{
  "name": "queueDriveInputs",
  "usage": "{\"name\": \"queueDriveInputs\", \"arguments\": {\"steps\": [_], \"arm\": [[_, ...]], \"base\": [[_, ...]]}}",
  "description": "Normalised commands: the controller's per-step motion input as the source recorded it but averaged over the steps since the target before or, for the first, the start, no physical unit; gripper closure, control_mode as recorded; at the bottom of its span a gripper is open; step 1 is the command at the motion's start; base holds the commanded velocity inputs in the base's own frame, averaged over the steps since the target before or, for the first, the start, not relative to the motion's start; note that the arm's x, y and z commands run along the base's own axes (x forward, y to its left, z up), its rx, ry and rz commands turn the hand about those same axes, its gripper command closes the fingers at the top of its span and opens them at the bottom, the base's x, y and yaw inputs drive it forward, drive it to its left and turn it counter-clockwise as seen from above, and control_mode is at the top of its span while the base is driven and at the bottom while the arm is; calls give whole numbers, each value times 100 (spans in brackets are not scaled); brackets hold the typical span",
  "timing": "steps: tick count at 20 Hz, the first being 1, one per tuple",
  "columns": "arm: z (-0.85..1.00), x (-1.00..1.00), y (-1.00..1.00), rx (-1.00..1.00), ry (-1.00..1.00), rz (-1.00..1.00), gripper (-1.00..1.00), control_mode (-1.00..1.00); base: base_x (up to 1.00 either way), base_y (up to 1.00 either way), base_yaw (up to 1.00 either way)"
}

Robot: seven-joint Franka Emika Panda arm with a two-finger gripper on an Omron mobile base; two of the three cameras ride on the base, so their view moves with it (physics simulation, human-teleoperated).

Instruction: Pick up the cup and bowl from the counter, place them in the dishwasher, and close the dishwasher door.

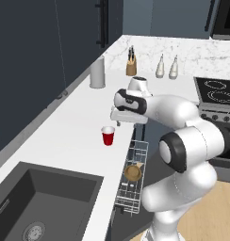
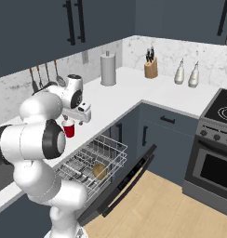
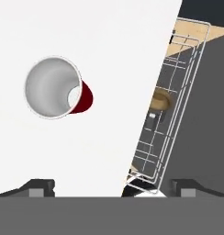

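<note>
The red cup stands upright on the white counter, its white inside facing up in the hand view. The tan bowl lies in the white wire rack pulled out of the dishwasher, and also shows from the right and through the hand camera. The dishwasher door hangs open, folded down under the rack. My gripper hovers open and empty above the counter's front edge, a little beyond and right of the cup. Both fingertips stand wide apart.
A dark sink is sunk into the counter nearer the base. A grey canister, a knife block and two bottles stand in the far corner. The stove and its oven are to the right.
</note>
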Motion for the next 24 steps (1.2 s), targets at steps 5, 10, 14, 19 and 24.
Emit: {"name": "queueDriveInputs", "arguments": {"steps": [5,10,14,19,24], "arm": [[-9,19,34,0,0,0,-100,-100],[-37,16,10,0,1,0,-100,-100],[-33,21,8,0,0,0,-100,-100],[-10,34,13,0,0,0,-100,-100],[-12,37,8,0,0,0,-100,-100]], "base": [[0,0,0],[0,0,0],[0,0,0],[0,0,0],[0,0,0]]}}
